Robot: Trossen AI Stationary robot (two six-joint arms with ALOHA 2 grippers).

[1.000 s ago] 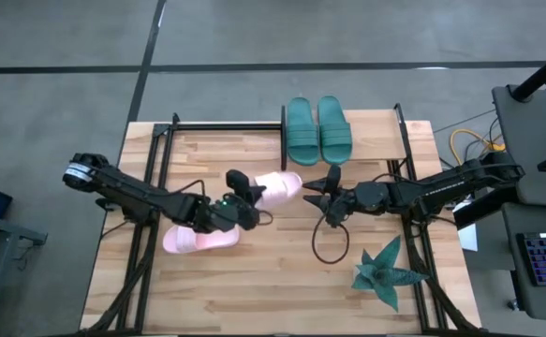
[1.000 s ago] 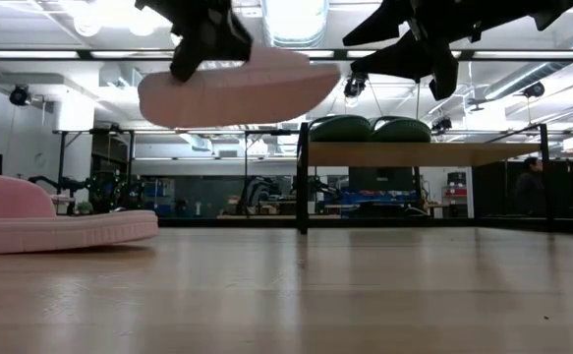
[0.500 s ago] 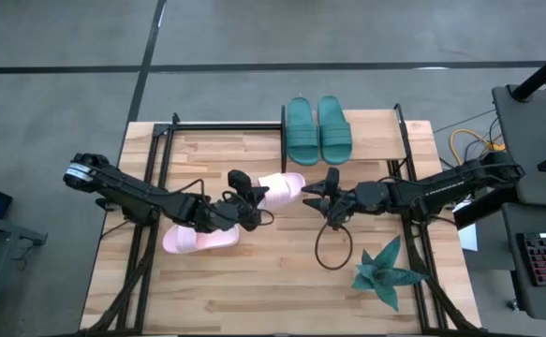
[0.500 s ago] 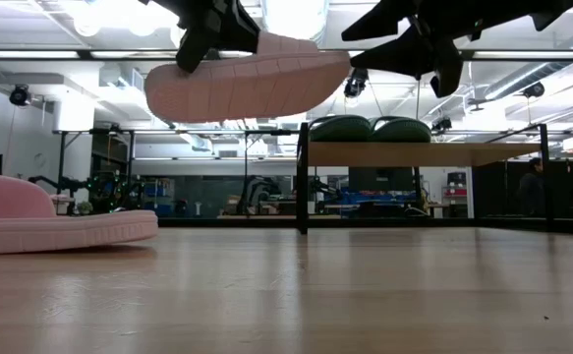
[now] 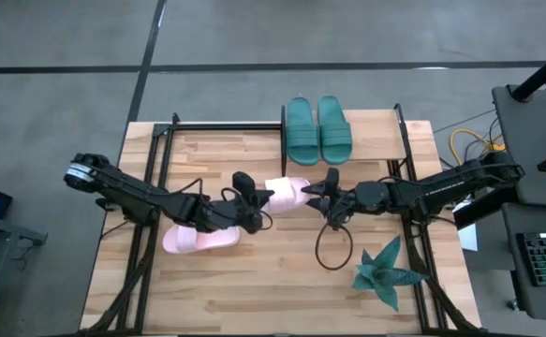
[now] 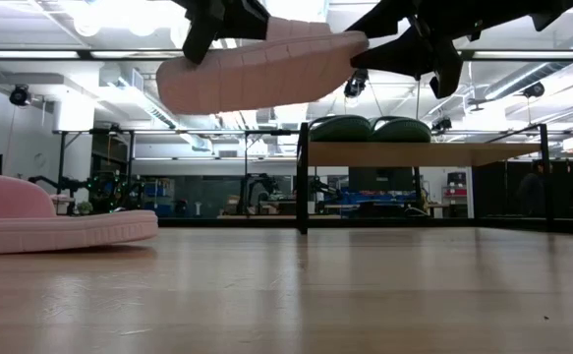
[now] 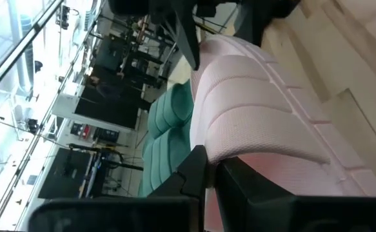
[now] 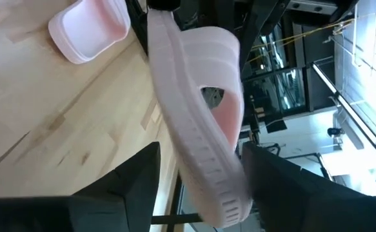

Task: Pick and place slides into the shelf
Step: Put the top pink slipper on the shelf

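I have the left gripper (image 5: 254,198) clamped on a pink slide (image 5: 287,193) held above the worktop (image 5: 254,290), its toe between the right gripper's (image 5: 321,187) spread fingers; I judge that gripper should close squarely before I release toward the shelf (image 5: 366,140).

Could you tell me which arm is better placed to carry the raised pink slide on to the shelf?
The right: its open right gripper brackets the raised pink slide and is nearer the shelf. The left gripper only holds it aloft.

Two slim black jointed arms, the left arm (image 5: 132,195) silver-capped at its base, the right arm (image 5: 441,187) trailing a looped black cable (image 5: 330,245).
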